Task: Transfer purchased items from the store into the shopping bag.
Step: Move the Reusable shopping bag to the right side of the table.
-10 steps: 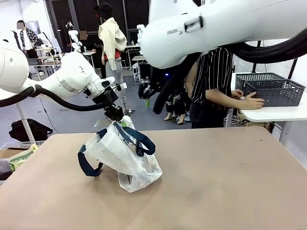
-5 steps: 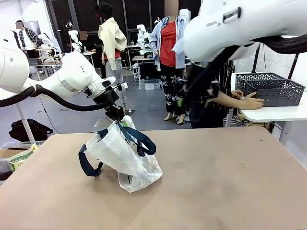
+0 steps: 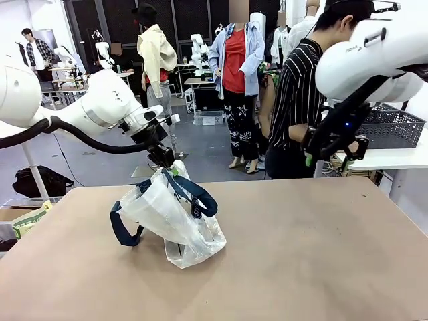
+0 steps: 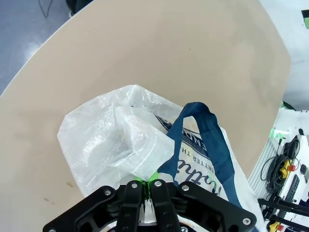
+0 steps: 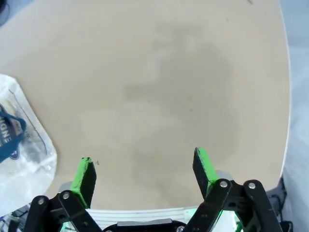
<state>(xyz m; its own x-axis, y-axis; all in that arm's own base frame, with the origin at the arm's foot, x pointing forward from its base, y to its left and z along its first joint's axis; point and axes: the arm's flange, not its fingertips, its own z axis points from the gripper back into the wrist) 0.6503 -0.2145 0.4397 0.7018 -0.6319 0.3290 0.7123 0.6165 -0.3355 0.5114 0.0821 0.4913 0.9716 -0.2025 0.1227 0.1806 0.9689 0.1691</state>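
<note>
While the left claw (image 3: 172, 168) stays clenched on the shopping bag (image 3: 170, 217) at the surface's (image 3: 321, 254) left, the released right claw (image 3: 332, 148) has swung right over the empty part of the table.

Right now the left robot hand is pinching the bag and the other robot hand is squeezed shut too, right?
Not quite. The left gripper is pinching the shopping bag, but the right gripper is wide open and holds nothing. The right wrist view shows its fingers spread apart above the table.
</note>
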